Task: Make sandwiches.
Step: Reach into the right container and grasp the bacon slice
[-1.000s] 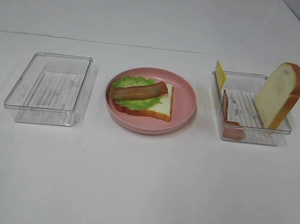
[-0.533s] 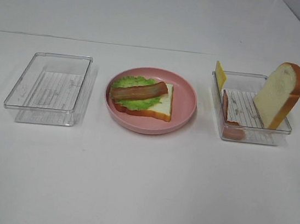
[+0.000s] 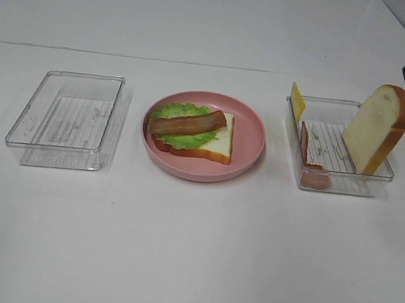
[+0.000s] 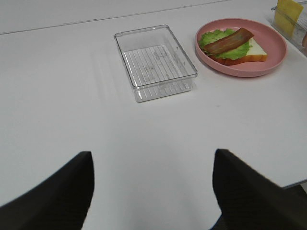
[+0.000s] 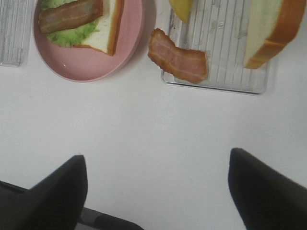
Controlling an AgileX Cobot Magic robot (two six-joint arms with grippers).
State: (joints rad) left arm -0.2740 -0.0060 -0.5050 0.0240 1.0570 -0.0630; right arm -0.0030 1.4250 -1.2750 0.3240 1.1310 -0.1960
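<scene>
Left hand (image 4: 153, 158): spread wide, holding nothing. Stack (image 4: 230, 44) lies well ahead and to its right, on the plate (image 4: 268, 57).
Right hand (image 5: 157, 158): spread wide, empty. Strip (image 5: 178, 60), cheese (image 5: 181, 8) and bread (image 5: 268, 28) sit in the tray (image 5: 216, 84) ahead.
Judgement: the next layer comes from that tray. Descend squarely over the strip and pinch across its width.
</scene>
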